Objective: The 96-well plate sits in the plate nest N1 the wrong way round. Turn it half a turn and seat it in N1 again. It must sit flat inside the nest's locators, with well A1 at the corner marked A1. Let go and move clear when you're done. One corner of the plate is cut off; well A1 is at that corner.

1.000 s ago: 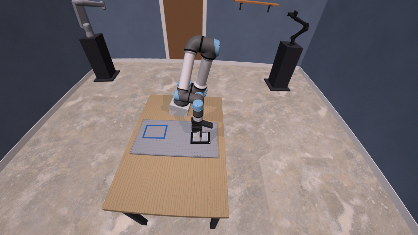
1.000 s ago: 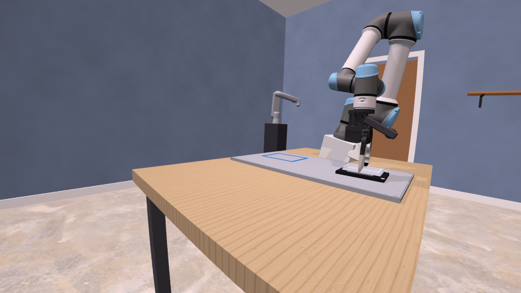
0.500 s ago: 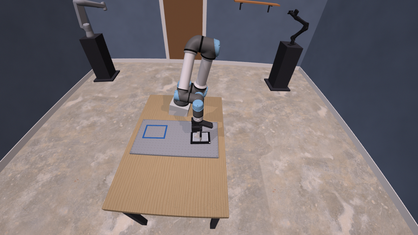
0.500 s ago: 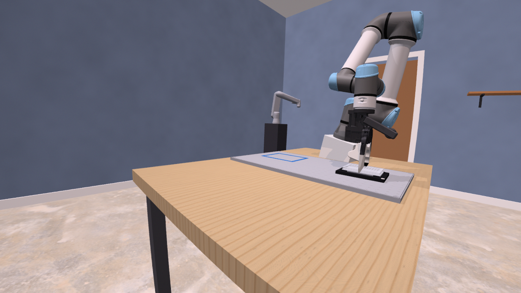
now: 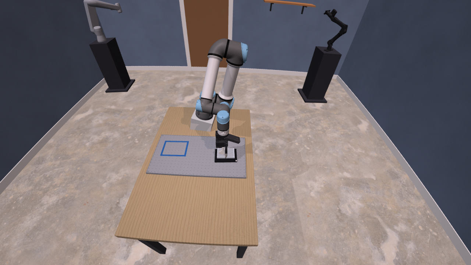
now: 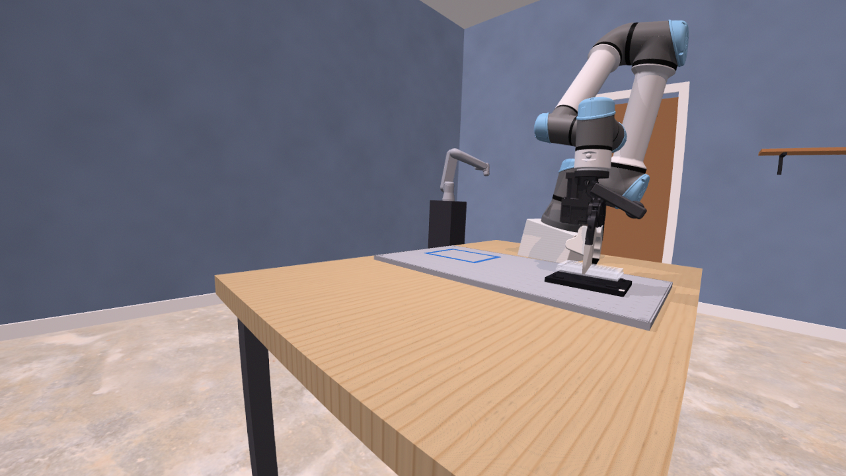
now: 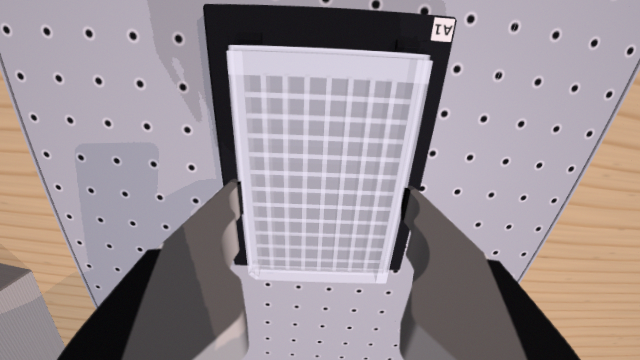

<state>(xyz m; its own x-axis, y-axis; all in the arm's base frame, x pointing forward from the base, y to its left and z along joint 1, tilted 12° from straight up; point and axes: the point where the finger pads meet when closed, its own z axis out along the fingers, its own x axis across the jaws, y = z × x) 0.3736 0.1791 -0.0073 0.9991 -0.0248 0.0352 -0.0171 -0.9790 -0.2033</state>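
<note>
The clear 96-well plate (image 7: 325, 160) (image 5: 230, 152) (image 6: 603, 270) is over the black nest N1 (image 7: 320, 25) (image 5: 225, 161) (image 6: 585, 283). It looks raised a little off the nest, and its near end overhangs the nest's near edge in the wrist view. My gripper (image 7: 322, 185) (image 5: 223, 152) (image 6: 585, 266) is shut on the plate, one finger on each long side near the near end. The plate's cut corner is at the near left in the wrist view. The nest's A1 label (image 7: 444, 29) is at the far right corner, diagonally opposite.
The nest stands on a grey perforated board (image 5: 197, 168) (image 6: 520, 281) (image 7: 100, 100) on the wooden table (image 5: 187, 211). A blue outlined rectangle (image 5: 176, 141) (image 6: 440, 250) is marked at the board's left end. The arm's white base block (image 5: 201, 123) stands behind the board.
</note>
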